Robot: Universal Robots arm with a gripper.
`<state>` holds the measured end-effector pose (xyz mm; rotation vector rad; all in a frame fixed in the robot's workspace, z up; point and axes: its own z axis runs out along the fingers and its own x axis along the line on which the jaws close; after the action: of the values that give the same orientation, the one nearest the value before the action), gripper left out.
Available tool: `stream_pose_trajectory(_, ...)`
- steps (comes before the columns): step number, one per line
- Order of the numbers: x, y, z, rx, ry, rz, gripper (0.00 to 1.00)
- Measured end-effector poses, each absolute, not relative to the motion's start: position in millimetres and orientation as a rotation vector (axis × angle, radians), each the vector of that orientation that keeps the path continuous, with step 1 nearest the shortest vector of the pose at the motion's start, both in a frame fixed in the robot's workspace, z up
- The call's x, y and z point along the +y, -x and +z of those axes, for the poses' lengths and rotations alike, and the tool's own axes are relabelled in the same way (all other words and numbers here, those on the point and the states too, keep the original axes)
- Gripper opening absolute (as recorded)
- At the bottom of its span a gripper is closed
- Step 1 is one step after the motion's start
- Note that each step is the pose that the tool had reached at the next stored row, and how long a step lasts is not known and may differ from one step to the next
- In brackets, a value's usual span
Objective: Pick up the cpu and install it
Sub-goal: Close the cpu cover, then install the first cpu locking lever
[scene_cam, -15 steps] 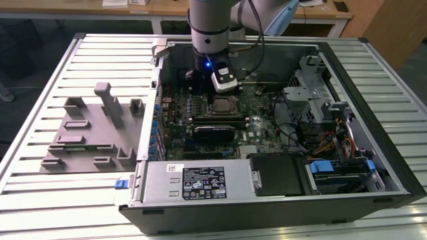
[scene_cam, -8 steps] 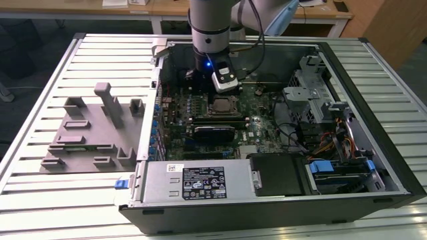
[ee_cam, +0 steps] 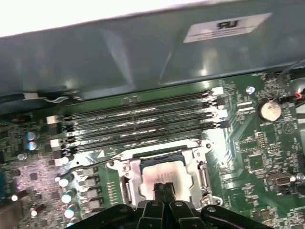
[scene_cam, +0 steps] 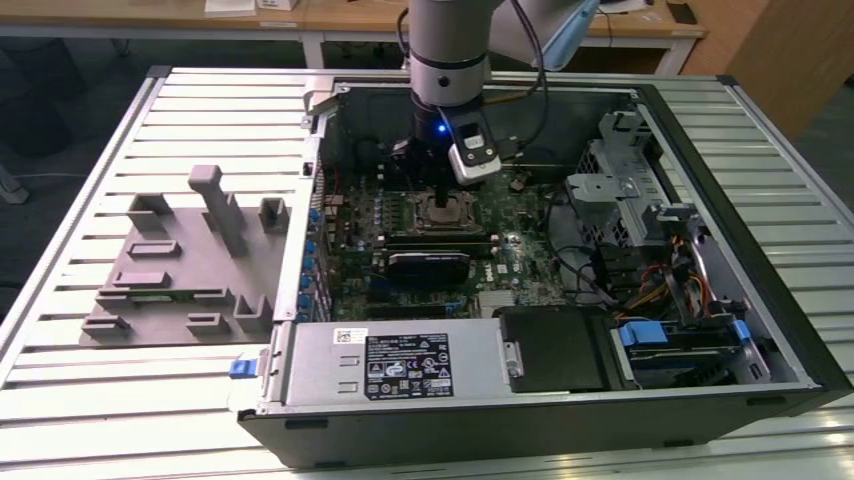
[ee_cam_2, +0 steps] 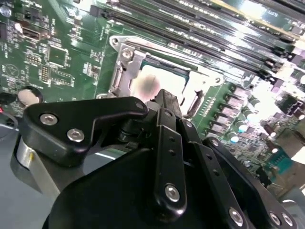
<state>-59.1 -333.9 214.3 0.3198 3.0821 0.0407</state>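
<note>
The cpu (ee_cam: 162, 171) has a pale, matt metal top; the socket frame (ee_cam: 125, 168) around it is shiny bare metal. The gripper (ee_cam: 163, 187) looks matt black, its screws (ee_cam_2: 172, 192) bright. The motherboard (ee_cam: 248, 143) is glossy green.

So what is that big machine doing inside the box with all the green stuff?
That is a robot arm reaching down into an opened computer case on a slatted table. One picture comes from a camera standing off the arm. The other two come from cameras riding near the arm's wrist. The green board is the computer's main board. The gripper, the arm's pincer, has its fingers together right over the cpu, a pale square chip lying in its metal socket frame. A grey tray sits beside the case.
</note>
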Motion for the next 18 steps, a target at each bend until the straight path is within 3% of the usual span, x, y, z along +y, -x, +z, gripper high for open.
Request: stream_pose_trajectory(18, -333.8, 58.6, 227.5, 3.082, -0.320, 0.041, 0.11)
